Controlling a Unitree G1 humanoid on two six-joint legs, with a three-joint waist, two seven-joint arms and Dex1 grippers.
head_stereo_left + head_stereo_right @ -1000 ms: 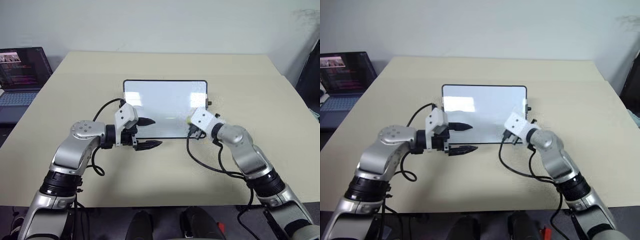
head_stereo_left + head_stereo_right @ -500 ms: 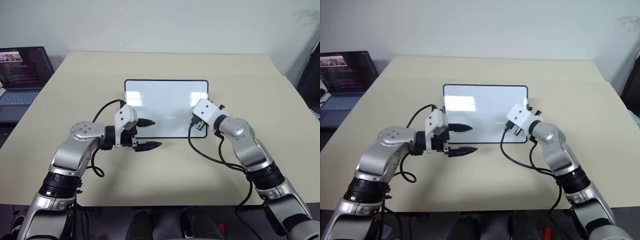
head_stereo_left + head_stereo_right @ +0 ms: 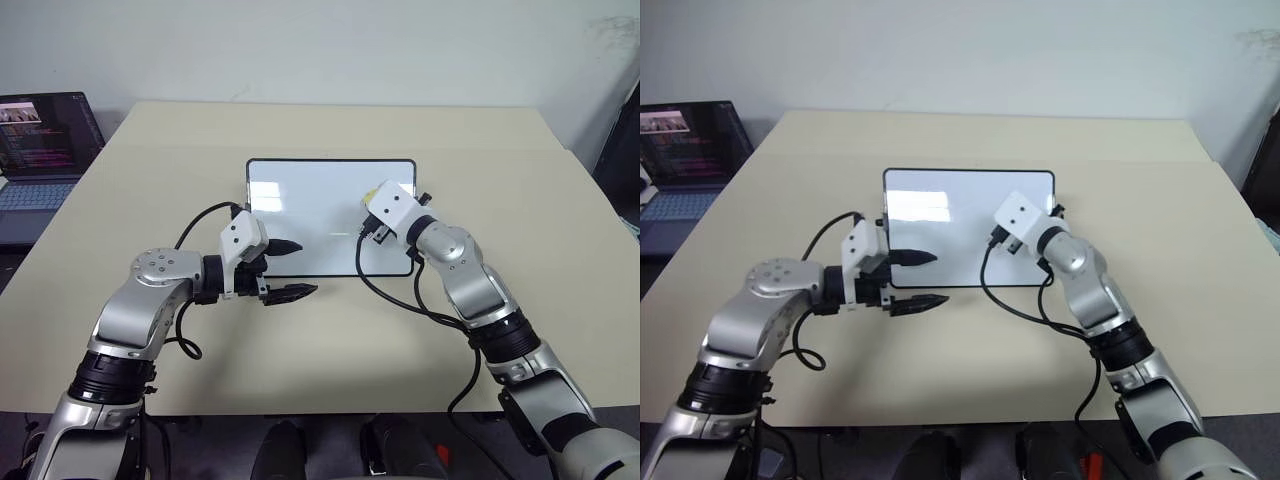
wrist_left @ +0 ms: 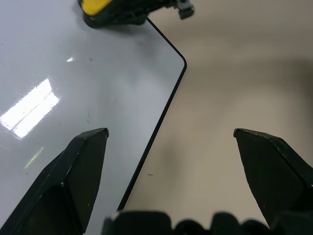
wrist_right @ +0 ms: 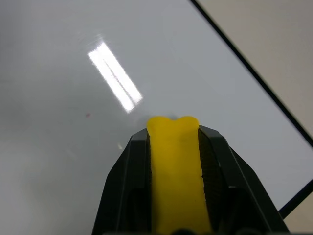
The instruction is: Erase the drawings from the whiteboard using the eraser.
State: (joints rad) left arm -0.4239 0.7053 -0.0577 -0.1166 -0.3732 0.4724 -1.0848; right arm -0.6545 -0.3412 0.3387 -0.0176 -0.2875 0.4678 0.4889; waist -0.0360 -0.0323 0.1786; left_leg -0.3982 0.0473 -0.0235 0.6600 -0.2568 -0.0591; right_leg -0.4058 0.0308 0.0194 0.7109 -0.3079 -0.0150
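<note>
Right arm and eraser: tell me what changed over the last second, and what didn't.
The right gripper, shut on the yellow eraser, moved from the near right corner of the whiteboard up and leftward across its surface toward the far edge. The left gripper stayed open at the board's near left corner. The board itself did not shift, and its surface looks clean.

Head stereo pair looked forward and down over the whiteboard (image 3: pixel 320 200); both wrist cameras viewed that same board closely along their fingers.
</note>
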